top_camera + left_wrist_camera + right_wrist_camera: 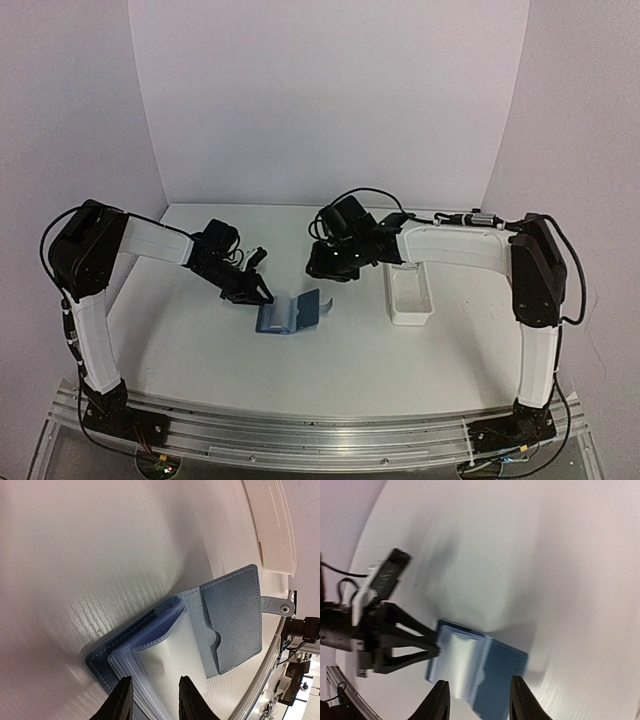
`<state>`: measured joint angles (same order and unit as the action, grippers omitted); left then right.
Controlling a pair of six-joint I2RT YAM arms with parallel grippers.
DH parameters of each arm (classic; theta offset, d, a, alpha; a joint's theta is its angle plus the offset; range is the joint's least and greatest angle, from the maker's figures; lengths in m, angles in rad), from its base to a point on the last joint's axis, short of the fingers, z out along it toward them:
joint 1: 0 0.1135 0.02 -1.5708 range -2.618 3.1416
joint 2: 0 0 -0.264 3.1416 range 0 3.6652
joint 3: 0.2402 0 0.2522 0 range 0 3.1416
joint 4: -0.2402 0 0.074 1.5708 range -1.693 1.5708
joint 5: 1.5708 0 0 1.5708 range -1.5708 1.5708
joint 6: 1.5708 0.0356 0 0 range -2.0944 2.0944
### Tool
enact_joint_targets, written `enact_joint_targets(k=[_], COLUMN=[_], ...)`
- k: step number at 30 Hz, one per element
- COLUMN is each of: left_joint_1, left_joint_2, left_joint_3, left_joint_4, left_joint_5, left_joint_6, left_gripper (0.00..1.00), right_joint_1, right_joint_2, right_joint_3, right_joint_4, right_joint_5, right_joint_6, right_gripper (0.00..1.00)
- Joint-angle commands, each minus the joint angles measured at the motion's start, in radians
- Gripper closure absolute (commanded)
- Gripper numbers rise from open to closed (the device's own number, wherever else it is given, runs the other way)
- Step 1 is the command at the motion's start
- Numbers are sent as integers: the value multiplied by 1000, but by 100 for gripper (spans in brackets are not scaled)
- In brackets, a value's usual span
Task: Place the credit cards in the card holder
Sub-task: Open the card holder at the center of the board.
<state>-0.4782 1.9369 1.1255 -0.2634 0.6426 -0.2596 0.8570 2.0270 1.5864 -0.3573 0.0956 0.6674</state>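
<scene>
- Blue leather-look card holder (290, 312) lies open on the table (350, 370), about midway between the two arms, with its snap tab (280, 607) pointing out from the far flap.
- A pale sheet (170, 660) sits among its light-blue sleeves. Whether it is one of the cards or only a clear pocket I cannot tell.
- No loose cards show on the table in any view.
- Left gripper (155, 685) is at the holder's left edge, jaws a narrow way apart with the sleeve stack's edge between them. Whether they pinch it or only straddle it cannot be told.
- Right gripper (479, 695) hovers above the holder, jaws partly open with nothing in them.
- White tray (408, 318) stands to the right of the holder, apart from it, beneath the right forearm.
- Step in hand, as I judge it: steadying the open holder for loading, or seating a card already partly in.
- The next move calls for the left to keep the sleeves spread while the right fetches a card and slides it edge-first into a pocket.
</scene>
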Motion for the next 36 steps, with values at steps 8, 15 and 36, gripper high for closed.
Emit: enact_joint_targets(k=[8, 15, 36], left_joint_1=[18, 28, 6], left_joint_2=[-20, -65, -51], left_joint_3=[87, 85, 6], left_joint_4=[-110, -164, -64], left_joint_5=[-60, -58, 115], left_joint_6=[14, -21, -52], left_gripper=[68, 55, 49], right_joint_1=[96, 57, 32], right_joint_2=[123, 199, 218], right_joint_3=[167, 59, -90], right_joint_4=[-28, -1, 113], right_joint_5=[-41, -138, -207], right_joint_6=[-15, 52, 114], right_gripper=[67, 77, 79])
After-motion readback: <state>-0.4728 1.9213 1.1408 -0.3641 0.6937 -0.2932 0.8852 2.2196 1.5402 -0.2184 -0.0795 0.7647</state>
